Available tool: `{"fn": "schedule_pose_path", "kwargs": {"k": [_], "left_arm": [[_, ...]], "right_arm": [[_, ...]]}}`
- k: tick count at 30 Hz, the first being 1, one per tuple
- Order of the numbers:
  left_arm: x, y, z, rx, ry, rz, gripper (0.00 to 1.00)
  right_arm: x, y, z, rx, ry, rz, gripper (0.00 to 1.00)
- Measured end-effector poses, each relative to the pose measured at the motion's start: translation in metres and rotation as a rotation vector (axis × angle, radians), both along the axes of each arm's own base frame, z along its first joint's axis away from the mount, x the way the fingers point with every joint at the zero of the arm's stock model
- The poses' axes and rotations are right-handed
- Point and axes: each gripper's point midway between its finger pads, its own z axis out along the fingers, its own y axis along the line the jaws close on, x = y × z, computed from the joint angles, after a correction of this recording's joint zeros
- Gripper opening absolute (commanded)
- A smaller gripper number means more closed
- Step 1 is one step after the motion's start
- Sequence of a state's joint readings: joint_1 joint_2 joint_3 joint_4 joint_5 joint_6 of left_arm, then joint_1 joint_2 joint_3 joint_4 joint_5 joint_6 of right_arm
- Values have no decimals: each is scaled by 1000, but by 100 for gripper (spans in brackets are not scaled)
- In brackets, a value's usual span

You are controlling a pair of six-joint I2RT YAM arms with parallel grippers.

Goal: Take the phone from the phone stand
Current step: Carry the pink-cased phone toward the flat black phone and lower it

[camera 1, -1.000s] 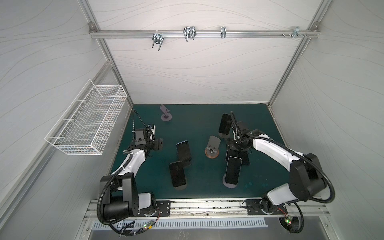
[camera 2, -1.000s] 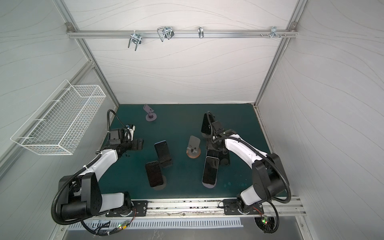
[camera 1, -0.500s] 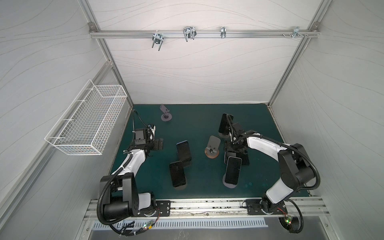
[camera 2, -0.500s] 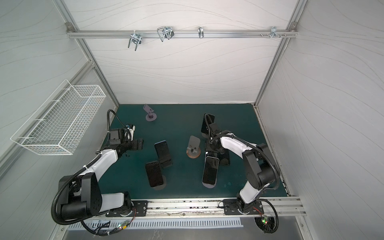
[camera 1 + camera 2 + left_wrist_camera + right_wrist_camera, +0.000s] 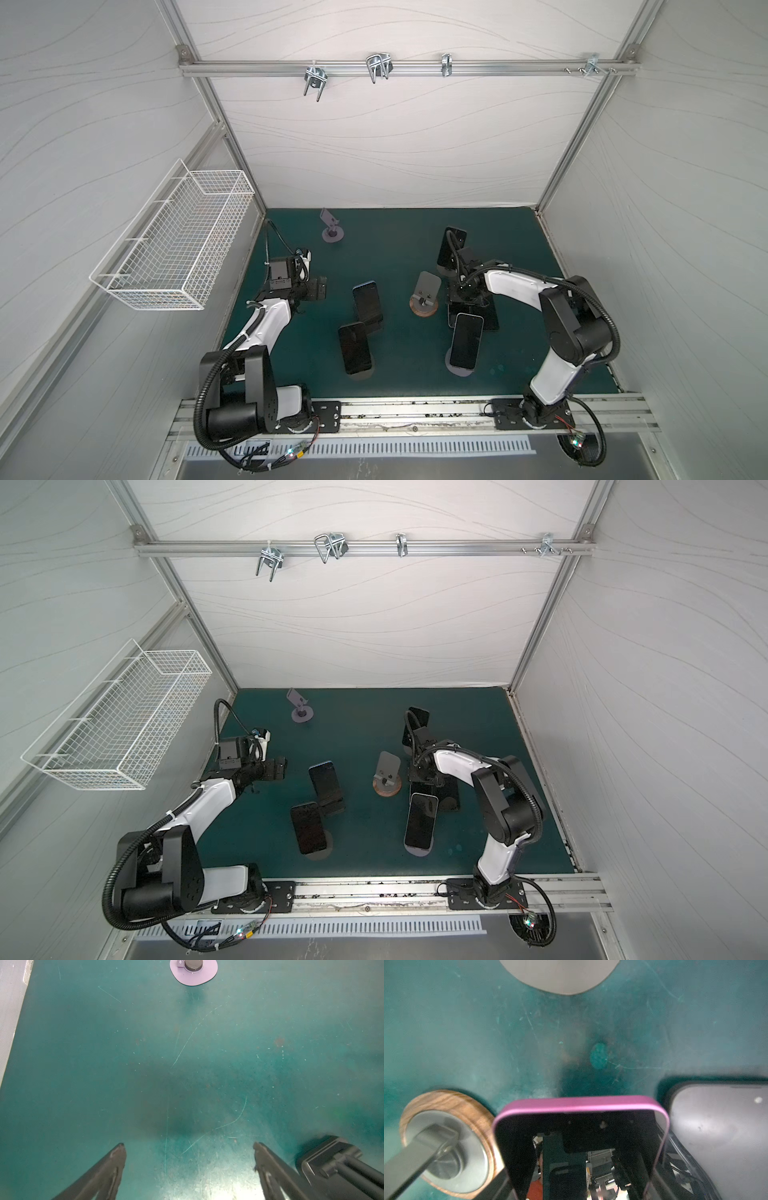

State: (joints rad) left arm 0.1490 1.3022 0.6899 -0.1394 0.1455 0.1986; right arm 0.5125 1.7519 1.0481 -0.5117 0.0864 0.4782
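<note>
Now your right gripper [image 5: 463, 299] has dipped toward the mat [image 5: 395, 249], closed across the pink-edged phone [image 5: 581, 1118], which hangs beside the empty wooden-based stand [image 5: 424, 297]; removal looks nearly done. Left gripper [image 5: 189, 1147] gapes empty.

Phones [image 5: 420, 820], five: four propped upright, namely back-right phone [image 5: 452, 245], centre phone [image 5: 367, 300], front-left phone [image 5: 354, 348] and front-right phone [image 5: 466, 345]; one pink-edged phone [image 5: 581, 1104] in the right wrist view. Dark slab [image 5: 716, 1136] beside it, one, kind unclear. Loaded stands [image 5: 360, 375], four; bare, two: purple stand [image 5: 332, 236], wood-based stand [image 5: 428, 286]. Wire basket [image 5: 178, 257], one. Overhead rail [image 5: 498, 68], one, with four hooks [image 5: 312, 81]. Green mat [image 5: 395, 249], one. Arms [image 5: 268, 326], two
</note>
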Motion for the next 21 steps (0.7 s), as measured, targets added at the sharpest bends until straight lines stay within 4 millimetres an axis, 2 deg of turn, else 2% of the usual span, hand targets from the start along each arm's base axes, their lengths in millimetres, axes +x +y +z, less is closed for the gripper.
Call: {"fn": "schedule_pose_path", "kwargs": {"k": [10, 21], "left_arm": [[0, 1, 2, 4, -6, 3, 97], [0, 2, 1, 9, -2, 9, 97]], "right_arm": [[-5, -4, -4, -99, 1, 0, 66], [-5, -6, -5, -109, 0, 5, 69]]}}
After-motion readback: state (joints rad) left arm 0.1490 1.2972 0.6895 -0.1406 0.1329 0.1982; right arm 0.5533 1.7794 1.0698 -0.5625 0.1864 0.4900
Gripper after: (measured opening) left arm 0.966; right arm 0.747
